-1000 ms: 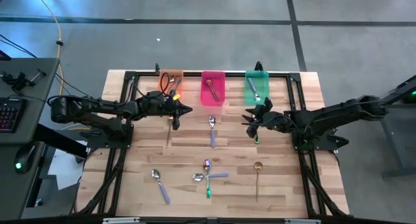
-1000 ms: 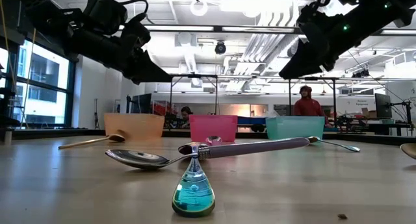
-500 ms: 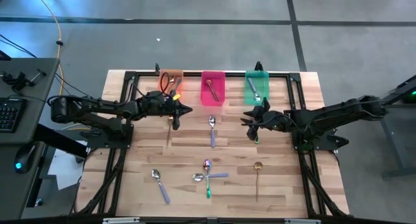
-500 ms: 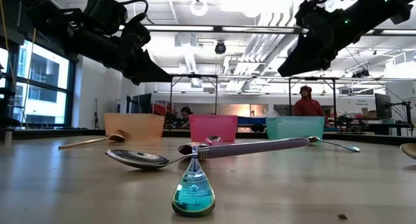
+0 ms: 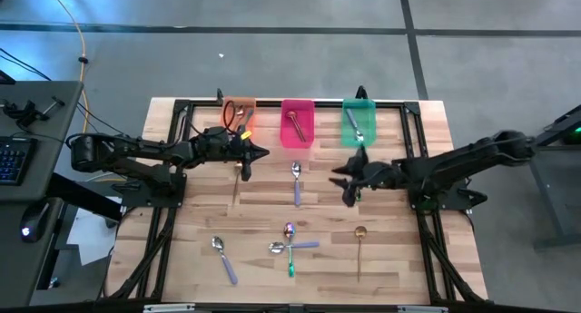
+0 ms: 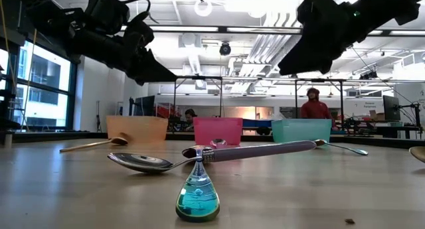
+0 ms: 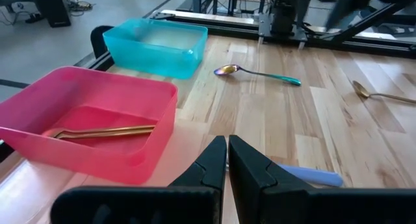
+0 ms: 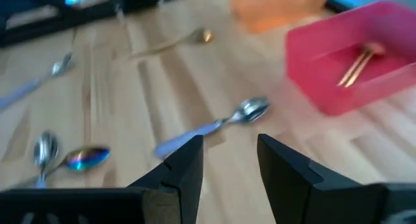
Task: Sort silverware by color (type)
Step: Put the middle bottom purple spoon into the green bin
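My right gripper (image 5: 346, 180), fingers wide and empty, hovers mid-frame right of the purple-handled spoon (image 5: 296, 180). My left gripper (image 5: 260, 153), fingers shut, waits below the orange bin (image 5: 239, 114).

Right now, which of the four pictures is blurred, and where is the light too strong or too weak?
Right wrist view: motion blur smears the pink bin and the spoons. Low view: bright ceiling lights leave both arms as dark silhouettes; the near green spoon handle is in focus. Left wrist view and high view: even light, fairly sharp.
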Controlling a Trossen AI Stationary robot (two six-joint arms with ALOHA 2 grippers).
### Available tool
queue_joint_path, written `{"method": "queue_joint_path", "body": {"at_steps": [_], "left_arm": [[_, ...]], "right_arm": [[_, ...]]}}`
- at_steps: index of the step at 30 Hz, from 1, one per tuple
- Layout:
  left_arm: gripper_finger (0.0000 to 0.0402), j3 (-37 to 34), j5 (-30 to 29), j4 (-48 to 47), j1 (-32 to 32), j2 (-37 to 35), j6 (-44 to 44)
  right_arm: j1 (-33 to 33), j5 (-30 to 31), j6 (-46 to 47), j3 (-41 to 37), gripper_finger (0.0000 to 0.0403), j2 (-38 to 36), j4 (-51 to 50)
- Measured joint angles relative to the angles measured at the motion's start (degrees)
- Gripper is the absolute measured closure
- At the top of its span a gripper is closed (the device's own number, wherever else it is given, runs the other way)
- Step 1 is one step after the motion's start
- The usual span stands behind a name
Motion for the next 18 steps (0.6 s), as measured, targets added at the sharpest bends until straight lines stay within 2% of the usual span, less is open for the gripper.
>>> {"method": "queue_joint_path", "body": {"at_steps": [12,18], "left_arm": [[0.0394,0.0,0.0,0.5,0.0,0.0,0.8],[0.0394,0.0,0.0,1.3,0.0,0.0,-0.2]], "right_arm": [[9.7,-0.9,1.3,15.0,0.0268,18.9,-10.0],[13.6,-5.8,1.4,23.7,0.0268,28.6,-12.7]]}}
